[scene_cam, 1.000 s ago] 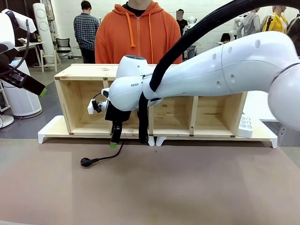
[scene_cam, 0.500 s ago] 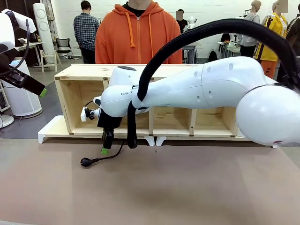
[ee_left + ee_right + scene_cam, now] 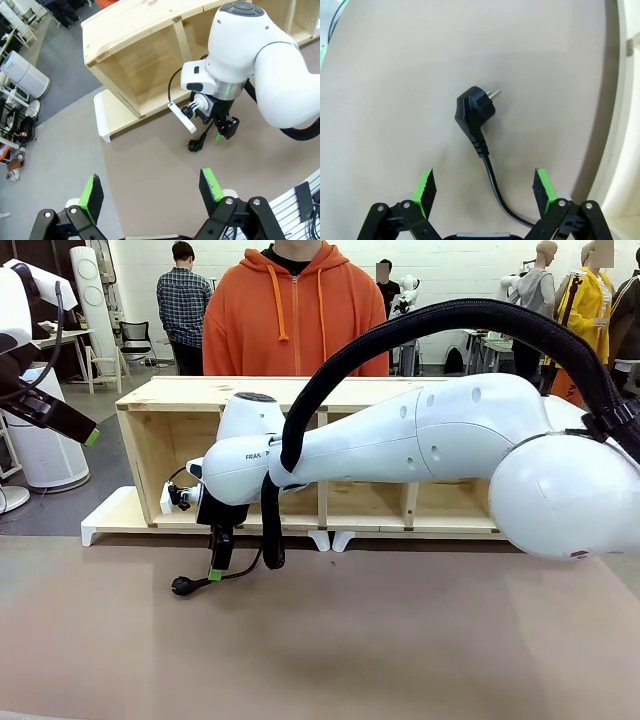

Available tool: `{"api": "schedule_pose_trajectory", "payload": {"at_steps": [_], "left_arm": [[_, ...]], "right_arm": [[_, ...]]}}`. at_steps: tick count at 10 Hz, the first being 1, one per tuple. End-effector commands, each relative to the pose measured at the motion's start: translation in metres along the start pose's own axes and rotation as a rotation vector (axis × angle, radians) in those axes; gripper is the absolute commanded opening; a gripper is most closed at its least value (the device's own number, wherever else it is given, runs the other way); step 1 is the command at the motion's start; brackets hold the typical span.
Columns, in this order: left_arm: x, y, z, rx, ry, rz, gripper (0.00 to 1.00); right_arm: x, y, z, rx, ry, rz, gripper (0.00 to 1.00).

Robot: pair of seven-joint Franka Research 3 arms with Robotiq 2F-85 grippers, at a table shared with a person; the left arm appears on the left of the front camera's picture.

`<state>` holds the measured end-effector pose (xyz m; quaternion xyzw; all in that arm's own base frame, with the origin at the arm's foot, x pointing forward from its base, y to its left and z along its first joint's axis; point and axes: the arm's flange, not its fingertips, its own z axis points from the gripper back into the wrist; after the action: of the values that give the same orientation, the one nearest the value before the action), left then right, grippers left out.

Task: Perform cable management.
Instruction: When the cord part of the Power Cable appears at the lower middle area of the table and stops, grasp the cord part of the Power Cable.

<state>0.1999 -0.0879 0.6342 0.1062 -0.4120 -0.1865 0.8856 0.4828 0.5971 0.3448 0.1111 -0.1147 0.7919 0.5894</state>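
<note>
Right now my right hand (image 3: 215, 571) points straight down at the bench (image 3: 400, 640), close in front of the wooden shelf (image 3: 170, 395), and its fingers stand wide apart with nothing between them but air. Seen along my right wrist, the black plug (image 3: 474, 111) lies flat on the bench just beyond my fingertips, its two pins aimed away from me. The cord (image 3: 492, 185) runs back from the plug between my two green pads (image 3: 426, 186) and curves off under the wrist. From the front, the plug sits a little to my left of the fingertips, and the cord trails toward my right until it slips behind the hose of my own arm; where it ends I can't tell. My fingertips look to be just above the cord, though from this angle I can't be sure they aren't touching it. My left hand (image 3: 150, 189) is raised well off to my left, far from the plug, with its fingers also spread and nothing held. A person (image 3: 295, 310) in an orange hoodie stands behind the shelf.
</note>
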Motion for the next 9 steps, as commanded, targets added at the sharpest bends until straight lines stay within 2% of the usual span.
{"api": "schedule_pose_trajectory", "payload": {"at_steps": [1,4,9], "left_arm": [[0.001,-0.001,-0.001,-0.002,-0.004,0.007,1.0],[0.001,-0.001,-0.001,-0.002,-0.004,0.007,1.0],[0.001,-0.001,-0.001,-0.002,-0.004,0.007,1.0]], "right_arm": [[0.006,-0.014,-0.012,-0.006,0.017,-0.01,1.0],[0.002,-0.019,-0.034,0.027,-0.006,-0.024,1.0],[0.006,-0.024,-0.044,0.037,-0.019,-0.025,1.0]]}}
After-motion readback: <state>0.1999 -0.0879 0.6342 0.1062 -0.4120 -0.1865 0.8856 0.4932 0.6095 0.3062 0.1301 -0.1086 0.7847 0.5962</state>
